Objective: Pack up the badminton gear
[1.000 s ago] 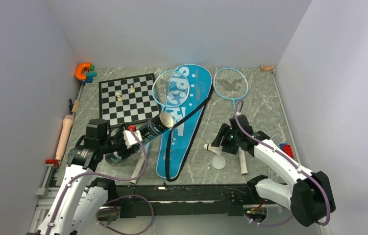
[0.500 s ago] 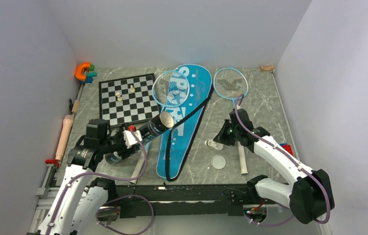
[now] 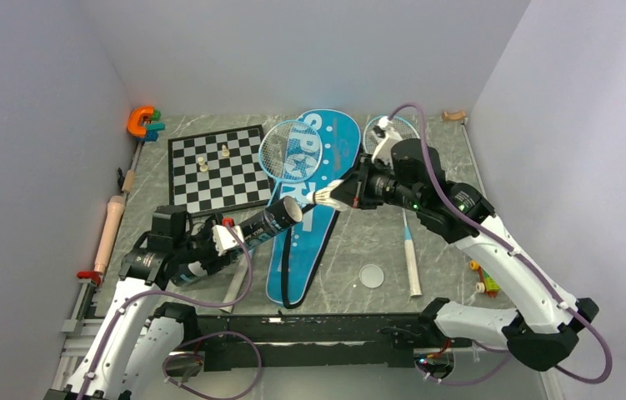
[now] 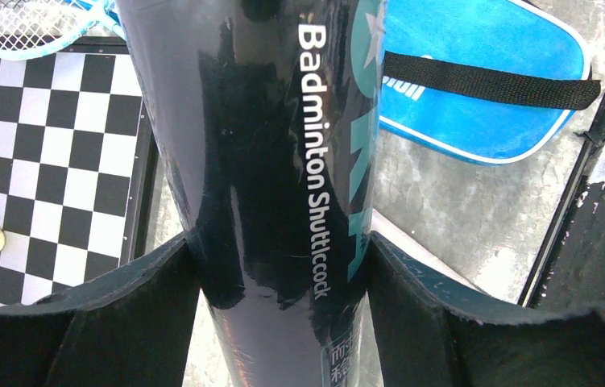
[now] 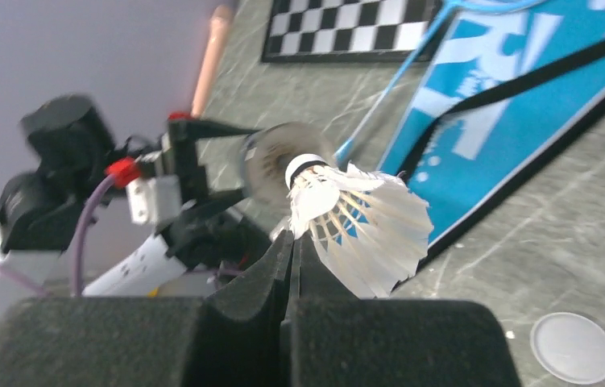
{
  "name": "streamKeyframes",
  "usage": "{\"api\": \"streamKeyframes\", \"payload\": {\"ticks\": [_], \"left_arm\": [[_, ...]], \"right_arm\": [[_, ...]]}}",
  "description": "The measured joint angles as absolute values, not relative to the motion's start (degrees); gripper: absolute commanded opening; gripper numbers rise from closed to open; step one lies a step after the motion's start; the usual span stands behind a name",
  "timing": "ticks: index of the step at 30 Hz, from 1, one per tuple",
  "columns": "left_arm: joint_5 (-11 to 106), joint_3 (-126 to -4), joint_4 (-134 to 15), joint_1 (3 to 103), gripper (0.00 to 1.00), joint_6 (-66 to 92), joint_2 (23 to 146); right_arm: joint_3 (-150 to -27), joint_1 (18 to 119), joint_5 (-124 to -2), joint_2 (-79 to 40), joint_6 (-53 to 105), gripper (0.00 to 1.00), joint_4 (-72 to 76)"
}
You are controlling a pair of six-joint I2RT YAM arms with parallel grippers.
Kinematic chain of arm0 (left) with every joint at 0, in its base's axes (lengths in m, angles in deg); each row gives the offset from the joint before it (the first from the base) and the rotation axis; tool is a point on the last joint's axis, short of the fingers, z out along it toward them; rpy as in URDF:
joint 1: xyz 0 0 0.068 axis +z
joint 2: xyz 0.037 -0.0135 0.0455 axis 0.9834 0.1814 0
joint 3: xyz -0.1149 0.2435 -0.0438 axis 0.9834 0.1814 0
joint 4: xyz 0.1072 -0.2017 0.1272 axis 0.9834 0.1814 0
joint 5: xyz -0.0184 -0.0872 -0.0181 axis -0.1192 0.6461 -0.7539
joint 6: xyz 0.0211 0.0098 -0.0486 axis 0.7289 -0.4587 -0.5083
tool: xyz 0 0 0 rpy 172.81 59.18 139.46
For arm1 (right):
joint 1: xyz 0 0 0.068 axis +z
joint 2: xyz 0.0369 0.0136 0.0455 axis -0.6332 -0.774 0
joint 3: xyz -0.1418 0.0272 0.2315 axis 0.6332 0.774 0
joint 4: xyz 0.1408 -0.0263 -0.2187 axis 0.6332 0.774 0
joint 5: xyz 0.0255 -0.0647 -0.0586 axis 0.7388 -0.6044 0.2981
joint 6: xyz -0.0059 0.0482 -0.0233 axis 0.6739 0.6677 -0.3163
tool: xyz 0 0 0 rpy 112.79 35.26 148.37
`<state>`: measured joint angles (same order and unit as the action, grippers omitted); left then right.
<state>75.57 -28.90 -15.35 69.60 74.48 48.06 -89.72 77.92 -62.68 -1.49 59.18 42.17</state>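
Observation:
My left gripper [image 3: 209, 250] [image 4: 283, 266] is shut on the long black tube [image 3: 255, 229] [image 4: 267, 161], which is tilted with its open mouth [image 5: 279, 161] up and to the right. My right gripper [image 3: 344, 193] [image 5: 292, 238] is shut on the feather edge of a white shuttlecock [image 3: 324, 197] [image 5: 359, 222]. The shuttlecock hangs in the air with its cork toward the tube's mouth, a short gap away. The blue SPORT bag [image 3: 313, 208] lies flat below. One racket [image 3: 291, 150] rests across the bag and the board. My right arm partly hides the other racket [image 3: 412, 267].
A round white lid [image 3: 371, 275] [image 5: 573, 348] lies on the table near the bag. The chessboard [image 3: 213, 167] with small pieces sits at back left, and the orange clamp [image 3: 141, 121] is in the far left corner. Small toy bricks [image 3: 484, 279] lie at right. Walls close in on three sides.
My right gripper shut on the shuttlecock on the table, then lifted it up and to the left, to the tube's mouth. The left arm tipped the tube slightly lower.

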Motion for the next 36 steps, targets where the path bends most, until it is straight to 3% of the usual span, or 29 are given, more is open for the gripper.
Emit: {"api": "streamKeyframes", "payload": {"ticks": [10,36], "left_arm": [[75.4,-28.8,-15.3,69.6,0.41,74.8,48.2],[77.3,-30.3,-11.8,68.9,0.37,77.4,47.5]], "right_arm": [[-94.3,88.5,-65.4,-8.8,58.3,0.00,46.4],[-91.9,92.2,-61.2,-13.2,60.3,0.00,36.7]]}}
